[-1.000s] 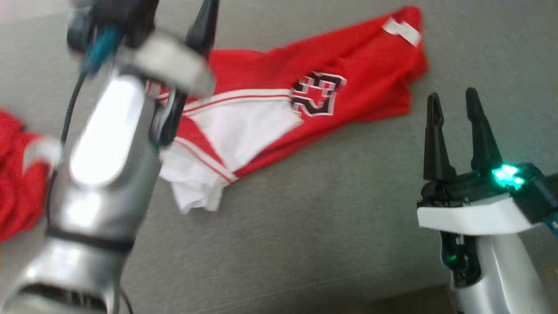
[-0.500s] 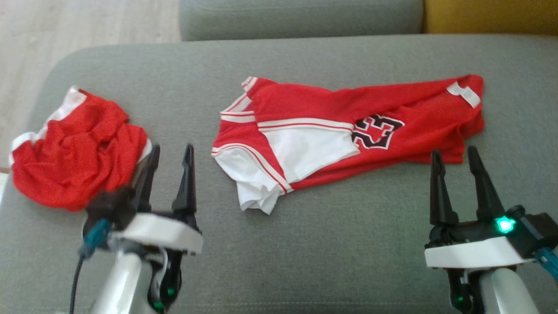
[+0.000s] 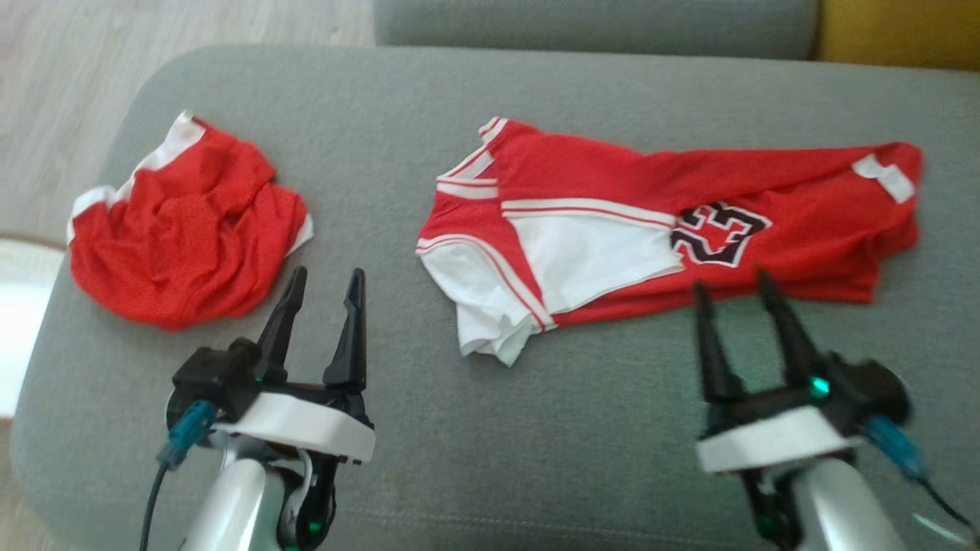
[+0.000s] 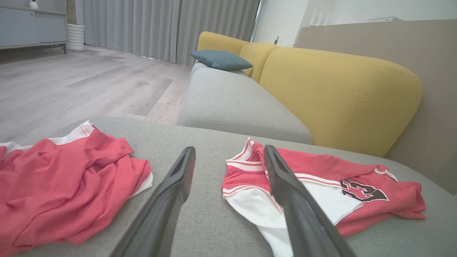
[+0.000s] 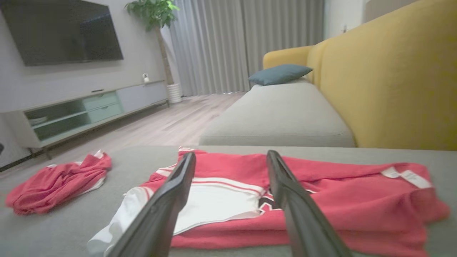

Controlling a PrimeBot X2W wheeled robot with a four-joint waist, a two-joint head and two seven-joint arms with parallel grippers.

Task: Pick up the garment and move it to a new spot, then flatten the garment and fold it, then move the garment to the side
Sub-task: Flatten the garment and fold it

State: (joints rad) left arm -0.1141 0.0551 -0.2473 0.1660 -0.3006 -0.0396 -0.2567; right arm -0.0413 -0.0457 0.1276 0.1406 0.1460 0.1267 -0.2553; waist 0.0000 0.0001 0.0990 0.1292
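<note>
Nearest, the left gripper (image 3: 328, 272) and the right gripper (image 3: 732, 282) hover over the front of the grey seat cushion (image 3: 536, 444), both with fingers spread wide and grasping nothing; bare grey fabric runs between them and along the near edge; just beyond the right gripper's fingertips lies the red-and-white garment (image 3: 612, 229), stretched across the middle and right of the cushion, white panel toward its left end, a dark number at its middle, a white label at its far right corner; to the left, well apart across a strip of bare cushion, a crumpled red garment (image 3: 184, 245) sits near the rounded left edge; past that edge spreads pale wooden floor (image 3: 76, 76); beyond the far edge stands a second grey seat (image 4: 235, 100), with a yellow backrest (image 4: 339, 92) on the right and a blue pillow (image 4: 221, 60) at its far end; farthest are grey curtains (image 4: 160, 25), a low cabinet (image 5: 89, 107), a dark screen (image 5: 60, 30) and a potted plant (image 5: 153, 10).
</note>
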